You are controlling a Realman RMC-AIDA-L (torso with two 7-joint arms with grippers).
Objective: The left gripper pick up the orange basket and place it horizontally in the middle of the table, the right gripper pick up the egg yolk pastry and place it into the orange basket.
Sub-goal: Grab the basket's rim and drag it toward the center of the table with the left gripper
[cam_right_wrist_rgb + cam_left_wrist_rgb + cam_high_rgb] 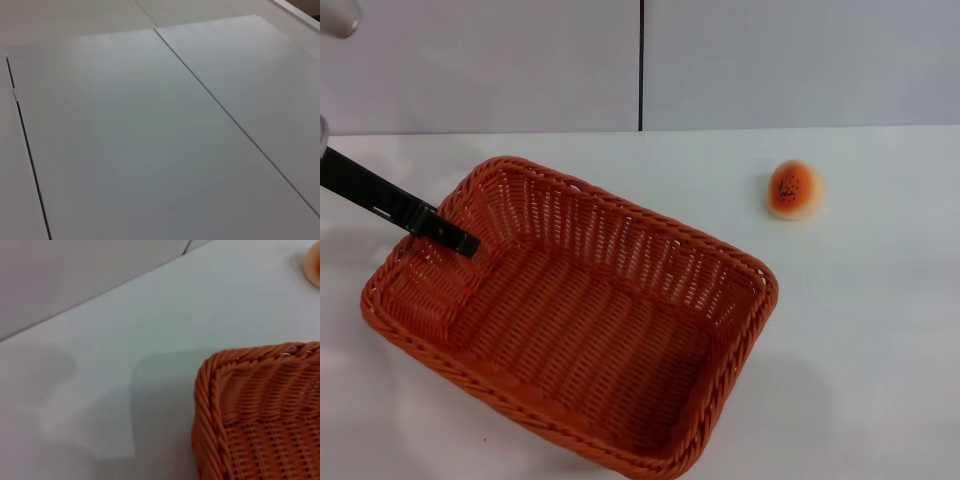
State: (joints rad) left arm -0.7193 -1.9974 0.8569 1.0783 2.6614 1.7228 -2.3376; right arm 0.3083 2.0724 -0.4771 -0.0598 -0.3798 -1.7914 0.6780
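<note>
Over on the left side of the table, the left gripper reaches in as a slim black arm from the edge of view, its tip lying at the left end wall of the orange basket, over the rim and against the weave; from where I stand I cannot tell whether its fingers are parted or pinched on the wall. That basket sits skewed, its long side running from upper left down to lower right, near the front of the table and left of centre, so it looks to me not yet squared up horizontally in the middle. I would judge it light and fairly stiff, with some give in the openwork sides; the braided rim seems the sound place to take hold, since the woven wall offers grip and should not slip much. Further right, well apart from the basket and nearer the back wall, the egg yolk pastry rests on the bare white top. It looks soft, light and easily dented, with a glossy dome that could slide, so a gentle pinch across its cream sides would suit it. The right gripper is nowhere in sight. By my count: one basket, one pastry, one arm showing.
</note>
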